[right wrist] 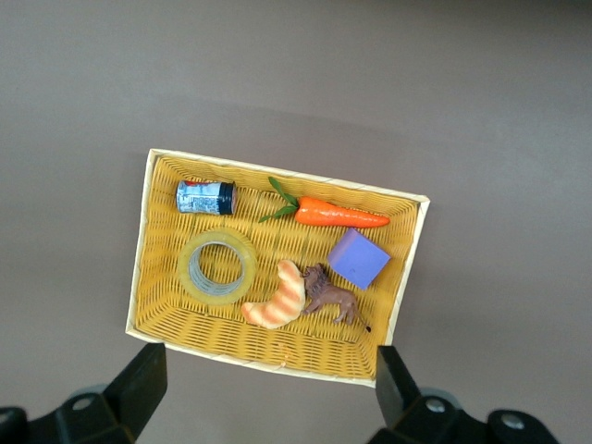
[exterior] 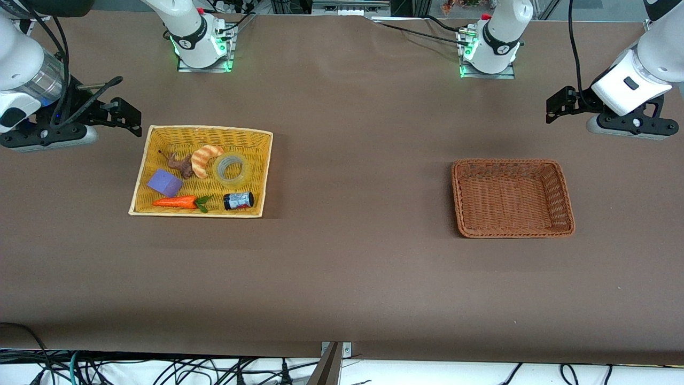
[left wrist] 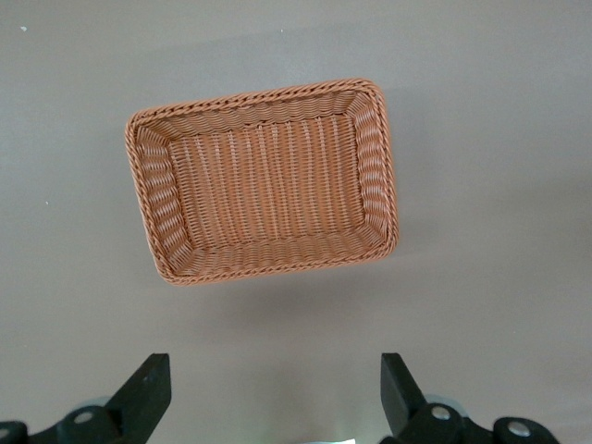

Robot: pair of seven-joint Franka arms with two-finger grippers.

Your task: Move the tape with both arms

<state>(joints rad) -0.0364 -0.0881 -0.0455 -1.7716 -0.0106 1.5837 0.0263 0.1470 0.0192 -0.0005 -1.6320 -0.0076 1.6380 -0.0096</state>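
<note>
Brown cloth covers the whole table, and I work on it w/ two arms. At centre-left of the front frame stands the yellow basket, toward my right arm's end of the table. Inside it the tape lies flat, touching the croissant toy beside it, w/ the dark jar nearer to the front camera than the tape. Also in this basket: a purple block, a toy carrot and a small brown animal figure. My right gripper hangs at the left edge of the frame, over bare cloth beside the yellow basket, fingers spread and holding nothing; its wrist view shows the tape in the lower-left part. My left gripper hangs at the upper right, over bare cloth near the brown basket, fingers also spread wide, nothing between them. Brown basket has nothing inside.
</note>
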